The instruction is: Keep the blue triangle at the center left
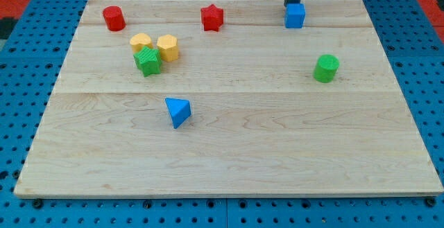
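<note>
The blue triangle (177,110) lies on the wooden board (229,152), a little left of the board's middle. My tip (292,5) comes down from the view's top and stands just behind the blue cube (295,16) at the top right, touching or nearly touching it. The tip is far to the upper right of the blue triangle.
A red cylinder (114,18) sits at the top left and a red star (211,17) at the top middle. Two yellow blocks (141,43) (168,48) and a green star (147,62) cluster above and left of the triangle. A green cylinder (326,68) is at the right.
</note>
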`<state>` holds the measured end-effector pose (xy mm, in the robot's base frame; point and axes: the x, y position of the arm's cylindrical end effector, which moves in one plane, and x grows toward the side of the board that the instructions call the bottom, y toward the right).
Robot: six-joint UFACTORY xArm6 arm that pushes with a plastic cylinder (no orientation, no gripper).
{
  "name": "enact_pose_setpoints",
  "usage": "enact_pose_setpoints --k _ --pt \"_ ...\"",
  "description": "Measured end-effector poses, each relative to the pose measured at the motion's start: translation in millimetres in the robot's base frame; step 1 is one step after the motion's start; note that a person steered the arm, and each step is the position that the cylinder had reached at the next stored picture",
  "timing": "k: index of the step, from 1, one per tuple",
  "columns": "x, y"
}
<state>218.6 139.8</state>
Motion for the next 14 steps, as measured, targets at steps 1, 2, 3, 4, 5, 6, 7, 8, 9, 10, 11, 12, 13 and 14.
enact_pose_setpoints --k 1,2,3,4,5,6,7,8,9,10,11,12,13,14 --pt "-16 17" --pt "-27 35" --pt "-24 84" --pt "-22 167" --pt "14 202" --pt "38 205" --pt "42 205" --pt "42 205" --pt "57 184" --pt "81 155" --pt "108 139" --pt "99 83" --pt "146 -10" --pt "217 -55"
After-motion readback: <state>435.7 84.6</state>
